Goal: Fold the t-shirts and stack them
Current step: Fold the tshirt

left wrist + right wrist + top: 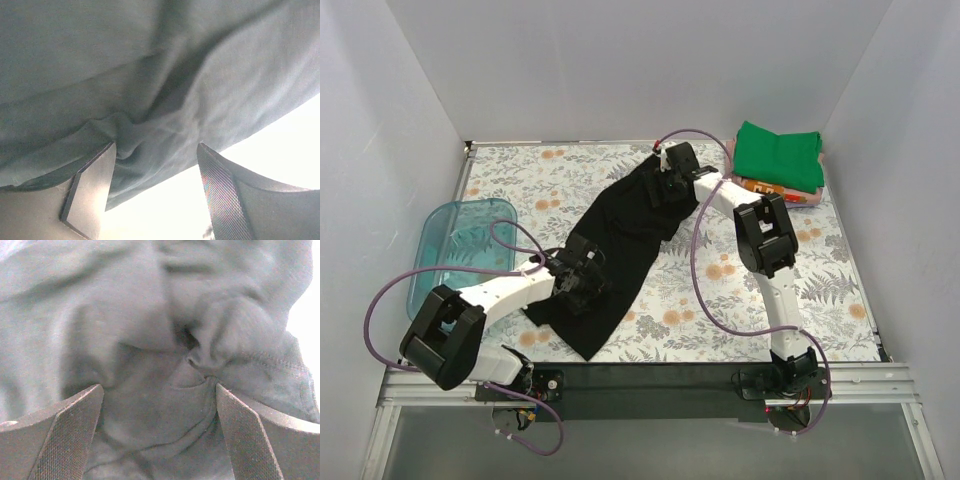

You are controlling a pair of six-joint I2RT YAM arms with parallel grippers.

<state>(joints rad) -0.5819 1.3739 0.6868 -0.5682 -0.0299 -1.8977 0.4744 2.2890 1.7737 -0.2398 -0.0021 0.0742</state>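
While top cam shows the black t-shirt (620, 250) lying diagonal, wrist cams add: left gripper (156, 152) part open and right gripper (159, 390) spread wide on bunched cloth. Prob. not pinching.

Black shirt (620, 240): soft matt cloth, creased, finely woven up close; stitched hem at 3 o'clock in the right wrist view.
Green shirt (778, 155): smooth matt cloth, at 1 o'clock on the table.
Tray (440, 238): translucent teal plastic, glossy, at 9 o'clock.
Table (820, 290): matt cover printed with flowers and ferns.
Arms (505, 292): smooth white shells, matt black joints.
Cables (693, 262): smooth purple sheath.
Left gripper fingers (220, 200): dark, cross-hatched grain, faint sheen.
Right gripper fingers (60, 440): dark, finely grained, matt.
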